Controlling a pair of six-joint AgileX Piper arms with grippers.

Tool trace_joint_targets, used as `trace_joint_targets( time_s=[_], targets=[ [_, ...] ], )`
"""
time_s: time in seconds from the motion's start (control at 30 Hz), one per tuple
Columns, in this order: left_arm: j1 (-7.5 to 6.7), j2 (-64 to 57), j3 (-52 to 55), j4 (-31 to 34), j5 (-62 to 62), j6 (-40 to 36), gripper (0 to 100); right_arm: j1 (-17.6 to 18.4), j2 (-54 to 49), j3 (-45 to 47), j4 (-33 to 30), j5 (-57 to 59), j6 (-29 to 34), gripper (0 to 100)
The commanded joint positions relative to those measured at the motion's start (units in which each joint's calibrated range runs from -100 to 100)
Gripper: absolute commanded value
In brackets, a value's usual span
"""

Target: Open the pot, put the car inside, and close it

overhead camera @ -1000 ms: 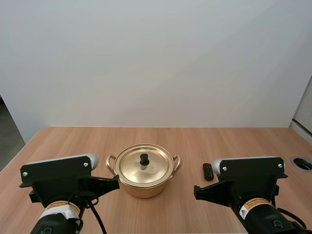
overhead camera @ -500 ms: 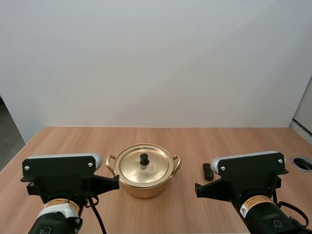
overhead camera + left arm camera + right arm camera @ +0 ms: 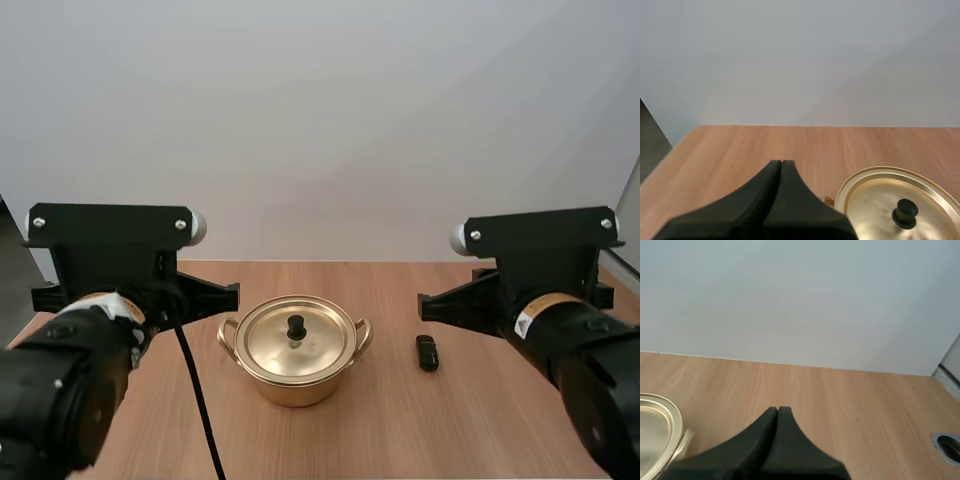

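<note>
At the middle of the table [image 3: 380,420] I see the gold pot [image 3: 294,375] with its lid [image 3: 268,345] on and the black knob [image 3: 296,326] upright. Just to its right, clear of the handle, lies the small dark car [image 3: 427,352]. My left gripper [image 3: 781,164] hangs near the pot's left side, fingers pressed together on nothing. My right gripper [image 3: 777,411] is likewise closed and empty.

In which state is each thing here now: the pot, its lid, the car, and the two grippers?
pot: closed, upright on the table.
lid: seated on the pot, nothing holds it.
car: on the table, right of the pot, apart from it, not held.
left gripper: shut on nothing, beside the pot.
right gripper: shut on nothing.
</note>
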Motion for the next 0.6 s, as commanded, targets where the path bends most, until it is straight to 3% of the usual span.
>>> trace_joint_targets(
  time_s=[0.0,0.1,0.2,0.27,0.4,0.5,0.57],
  targets=[
    [0.0,14.15,-2.38,-5.32,0.98,0.0,0,-0.04,4.98,-2.26,-0.04,5.07,-0.02,0],
    [-0.01,16.59,-2.8,-5.66,-10.78,0.96,0,-0.04,7.0,-2.26,1.52,5.13,-0.02,0],
    [-1.17,17.82,-5.59,-10.31,-5.82,20.87,0,-0.04,8.34,-2.81,1.26,3.14,-3.13,0],
    [-2.39,19.01,-6.81,-18.55,-2.21,34.12,0,-0.04,10.38,-2.81,1.37,2.24,-3.28,0],
    [-4.36,23.46,-9.31,-32.03,3.55,45.73,0,-0.04,15.0,-2.81,1.14,1.87,-5.67,0],
    [-5.81,29.29,-11.23,-33.79,8.6,48.62,7,-0.04,18.91,-3.87,0.9,1.34,-6.46,46],
    [-6.68,33.21,-12.06,-33.67,8.96,48.86,26,-0.04,21.36,-5.55,1.03,1.34,-6.46,88]
  ],
)
